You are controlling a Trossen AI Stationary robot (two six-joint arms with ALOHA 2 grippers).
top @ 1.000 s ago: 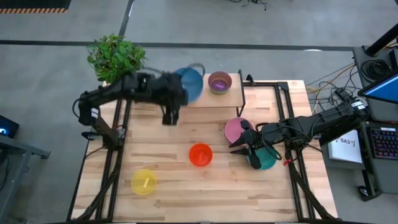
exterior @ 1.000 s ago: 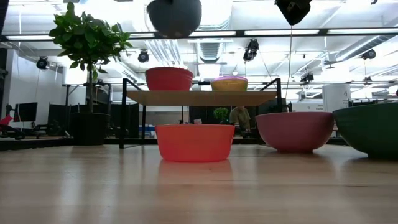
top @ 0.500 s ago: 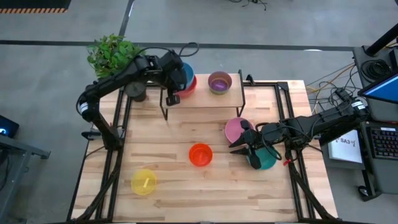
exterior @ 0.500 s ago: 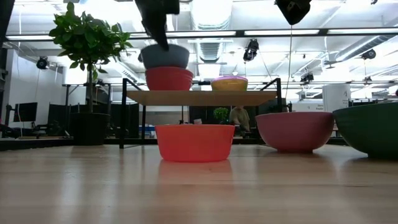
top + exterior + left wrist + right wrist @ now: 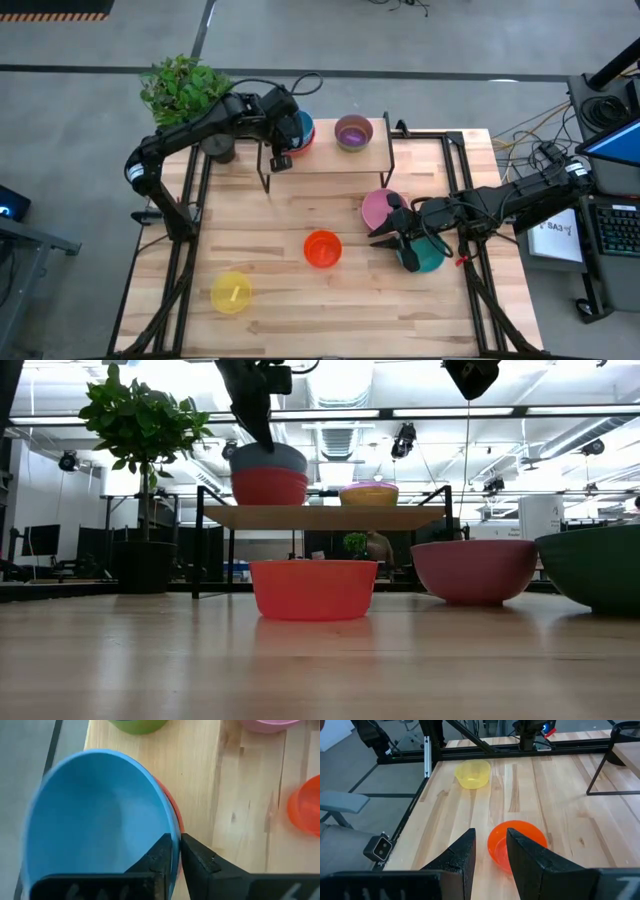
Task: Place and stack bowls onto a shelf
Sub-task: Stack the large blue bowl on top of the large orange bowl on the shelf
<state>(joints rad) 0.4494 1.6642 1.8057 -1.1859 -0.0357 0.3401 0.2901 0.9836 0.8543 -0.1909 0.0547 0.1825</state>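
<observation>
Bowls first: the blue bowl [image 5: 300, 126] sits nested in the red bowl [image 5: 303, 141] at the left end of the shelf [image 5: 330, 158], its light blue rim poking out above the red one in the low view. The left hand [image 5: 175, 851] is clamped on the blue bowl's rim, one finger inside and one outside, so the stack has two bowls and the hand is on the top one. Inside, the blue bowl is smooth and plain, with just a sliver of red showing past its edge.

On the right end of the shelf there's the purple bowl [image 5: 352, 129] sitting in the green bowl [image 5: 137, 725], apart from the red/blue stack. The shelf itself is a light wood board on thin black legs at the back of the table [image 5: 270, 300], with a potted plant [image 5: 183, 90] just off its left end.

Down on the table: the orange bowl [image 5: 322, 248] is near the middle, the yellow bowl [image 5: 231, 292] is well off toward the front left, and the pink bowl [image 5: 380, 208] is right of centre. The teal bowl [image 5: 428, 255] is just beside the pink one, partly under the right arm.

The right hand [image 5: 490, 851] hangs above the table by the pink and teal bowls with its fingers a bit apart and nothing between them, looking toward the orange and yellow bowls.
</observation>
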